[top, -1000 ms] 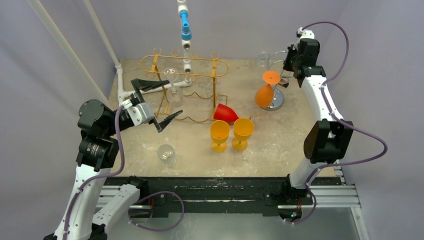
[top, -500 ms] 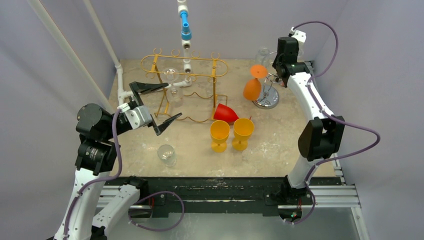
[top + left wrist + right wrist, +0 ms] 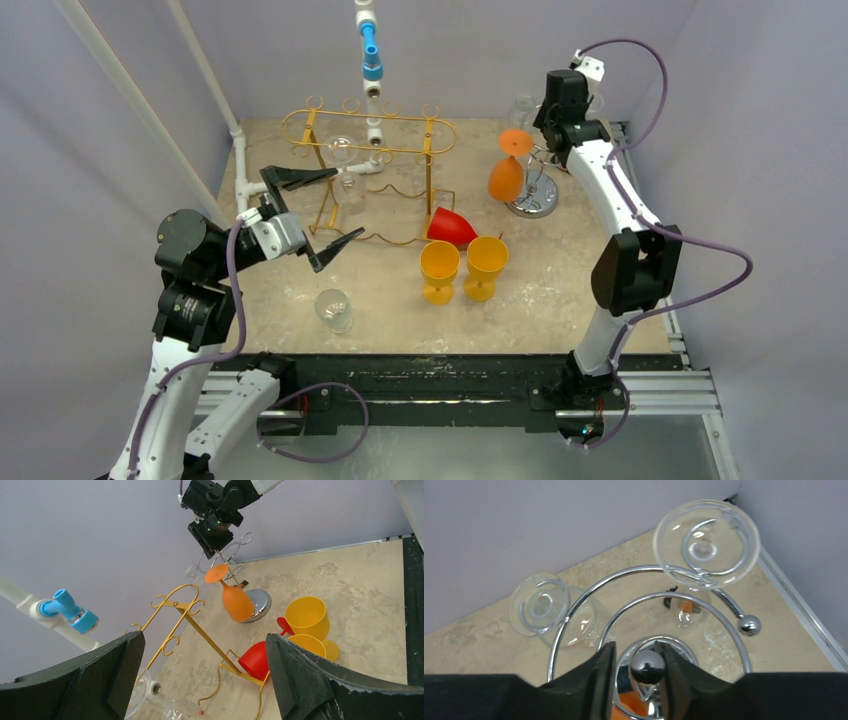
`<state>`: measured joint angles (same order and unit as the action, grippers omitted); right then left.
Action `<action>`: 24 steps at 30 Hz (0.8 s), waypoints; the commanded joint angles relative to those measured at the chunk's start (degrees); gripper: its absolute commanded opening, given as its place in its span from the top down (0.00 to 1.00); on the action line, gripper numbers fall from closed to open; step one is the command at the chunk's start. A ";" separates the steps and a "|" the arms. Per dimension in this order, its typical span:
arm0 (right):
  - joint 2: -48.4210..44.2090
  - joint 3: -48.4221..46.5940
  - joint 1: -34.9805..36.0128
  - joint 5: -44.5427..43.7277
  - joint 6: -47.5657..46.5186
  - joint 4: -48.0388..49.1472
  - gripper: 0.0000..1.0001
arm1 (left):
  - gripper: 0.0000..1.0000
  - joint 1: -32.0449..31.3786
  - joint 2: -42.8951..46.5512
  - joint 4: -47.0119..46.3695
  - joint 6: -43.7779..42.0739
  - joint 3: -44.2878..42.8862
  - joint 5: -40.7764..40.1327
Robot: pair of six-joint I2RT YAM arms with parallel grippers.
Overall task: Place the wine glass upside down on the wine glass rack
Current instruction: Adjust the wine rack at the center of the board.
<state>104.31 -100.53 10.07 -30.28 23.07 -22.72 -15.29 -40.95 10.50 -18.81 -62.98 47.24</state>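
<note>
The orange wine glass (image 3: 505, 178) hangs bowl-down from an arm of the chrome rack (image 3: 537, 206) at the back right, its foot on top. In the left wrist view the orange glass (image 3: 236, 603) tilts against the rack's round base (image 3: 260, 603). My right gripper (image 3: 547, 143) hovers just above the rack's top, open. In its own view the right gripper (image 3: 636, 665) frames the rack's chrome ball (image 3: 646, 666) without holding the glass; a bit of orange shows below. My left gripper (image 3: 348, 200) stands wide open and empty by the gold rack.
Two clear glasses (image 3: 706, 542) (image 3: 540, 604) hang on the chrome rack. A gold wire rack (image 3: 370, 140) stands mid-back with a clear glass hanging in it. A red glass (image 3: 450, 227) lies on its side, two yellow glasses (image 3: 440, 265) (image 3: 486, 260) stand upright, and a clear glass (image 3: 333, 307) sits front left.
My right arm shifted the chrome rack a little left with the orange glass hanging on it. Its jaws then parted and let go. The left arm barely moved.
</note>
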 commanded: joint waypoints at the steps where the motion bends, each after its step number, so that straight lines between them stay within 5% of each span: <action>1: -1.23 -3.69 0.32 8.18 -2.00 2.49 0.49 | 0.00 -0.09 0.60 -1.37 1.05 0.03 -0.59; 5: -3.22 -4.01 0.04 12.02 -8.46 -0.54 0.23 | 0.00 -0.09 0.76 -1.03 0.48 0.01 -0.53; 9: -7.55 0.38 -2.44 17.69 -11.29 0.03 0.16 | 0.00 -0.09 0.46 -1.12 0.26 -0.35 -0.44; 17: -9.88 1.78 -9.89 37.85 -15.54 0.41 0.25 | 0.00 -0.09 -0.09 -1.37 0.85 -1.00 -0.22; 24: -7.80 2.56 -11.62 41.96 -17.45 1.17 0.31 | 0.00 -0.09 -0.75 -1.10 1.05 -2.03 -0.31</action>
<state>95.59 -97.73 -0.89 6.39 8.27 -22.72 -15.29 -41.12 10.41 -18.83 -63.00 47.24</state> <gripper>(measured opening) 0.705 0.996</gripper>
